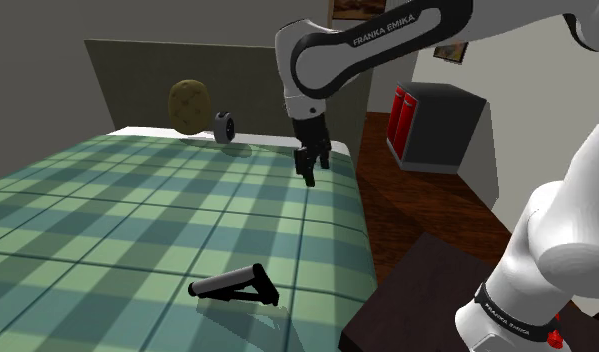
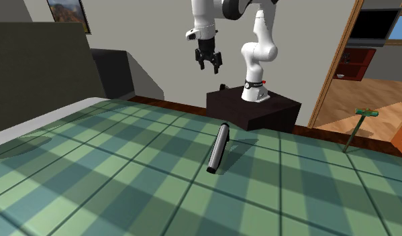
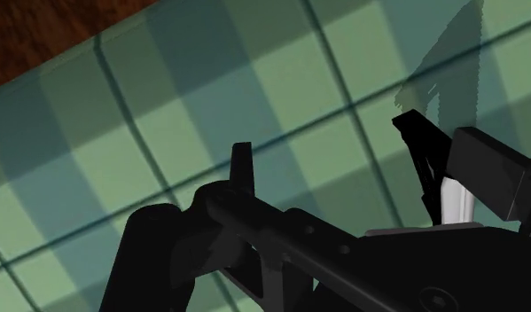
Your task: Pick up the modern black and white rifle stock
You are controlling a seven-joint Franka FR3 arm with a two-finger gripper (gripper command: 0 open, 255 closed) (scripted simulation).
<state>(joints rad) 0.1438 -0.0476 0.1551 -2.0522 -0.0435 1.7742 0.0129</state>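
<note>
The rifle stock is a grey-and-black tube with a black angled frame. It lies on the green plaid bed cover near the bed's front corner in the shoulder view. In the second exterior view the stock rests mid-bed, pointing toward the stand. My gripper hangs high above the bed's edge, well away from the stock. It is open in the second exterior view, with nothing between the fingers. In the wrist view the gripper looks down on plaid cover.
A brown cushion-like object and a dark round object sit near the headboard. A grey cabinet with red fronts stands on the wooden floor beside the bed. A green-handled tool stands on the bed, near its edge.
</note>
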